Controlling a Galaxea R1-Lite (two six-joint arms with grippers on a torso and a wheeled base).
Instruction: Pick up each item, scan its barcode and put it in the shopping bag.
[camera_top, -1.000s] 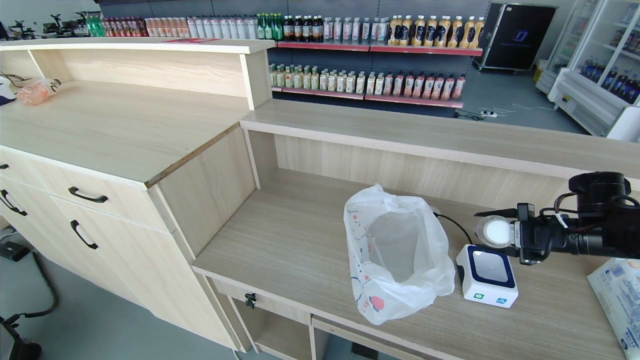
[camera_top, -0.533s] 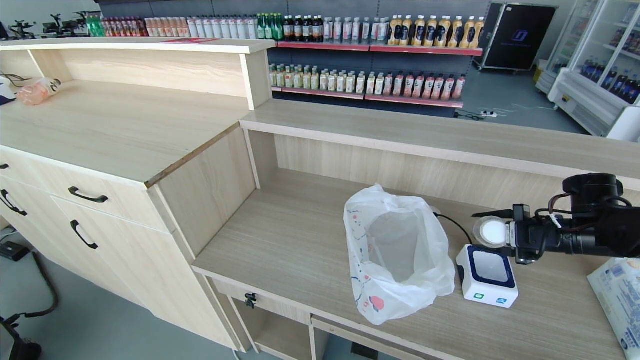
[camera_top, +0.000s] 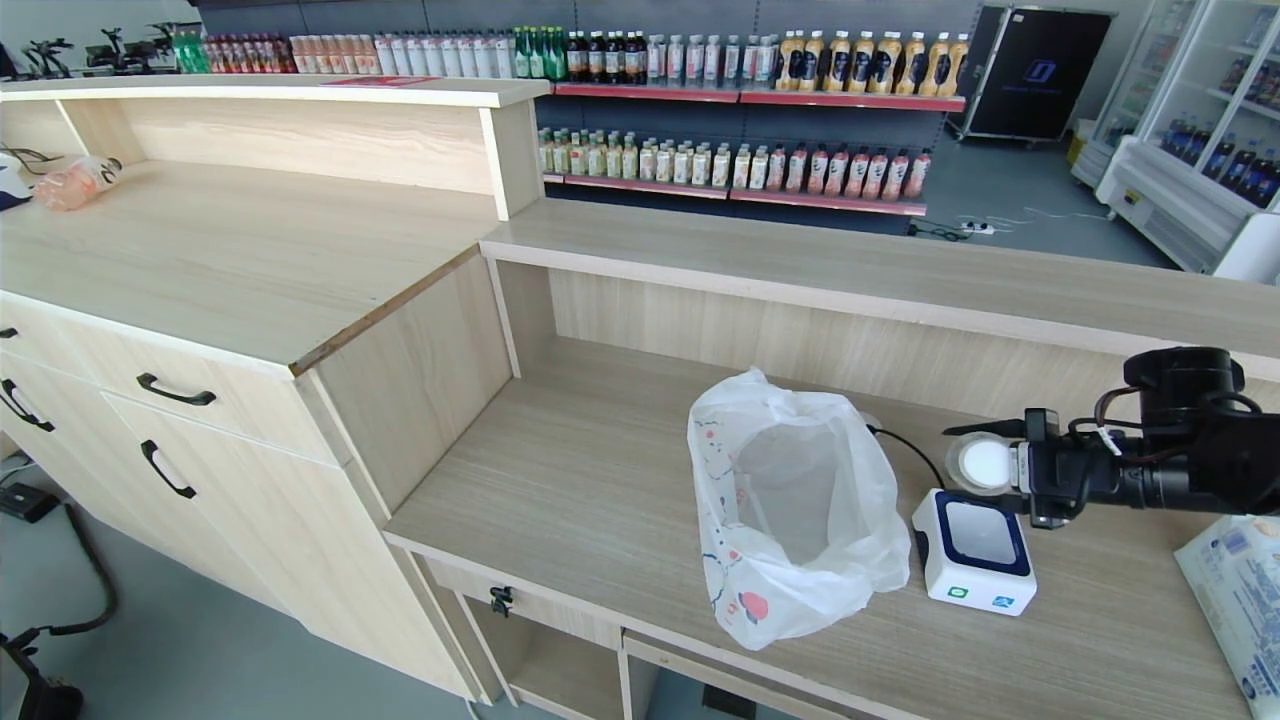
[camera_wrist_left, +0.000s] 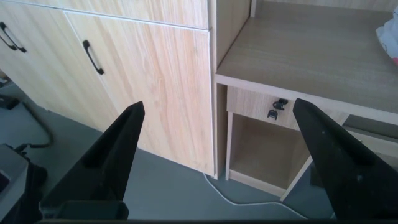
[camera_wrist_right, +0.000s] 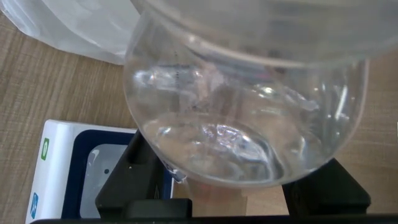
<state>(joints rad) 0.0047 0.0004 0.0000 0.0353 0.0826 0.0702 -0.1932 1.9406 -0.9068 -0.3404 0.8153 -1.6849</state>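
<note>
Translucent white plastic shopping bag bore red prints; boxy white scanner was navy-topped; round plastic container was clear.

A pale wood counter stepped down to a lower desk, with black-handled drawers on its front. Behind stood red-edged shelves of bottles, a glass-door fridge and a black case. The floor was grey, a dark cable trailing across it.

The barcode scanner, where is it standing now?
In the head view the barcode scanner stands on the lower counter, on the robot's right, just right of the shopping bag and below the clear container in the right gripper.
</note>
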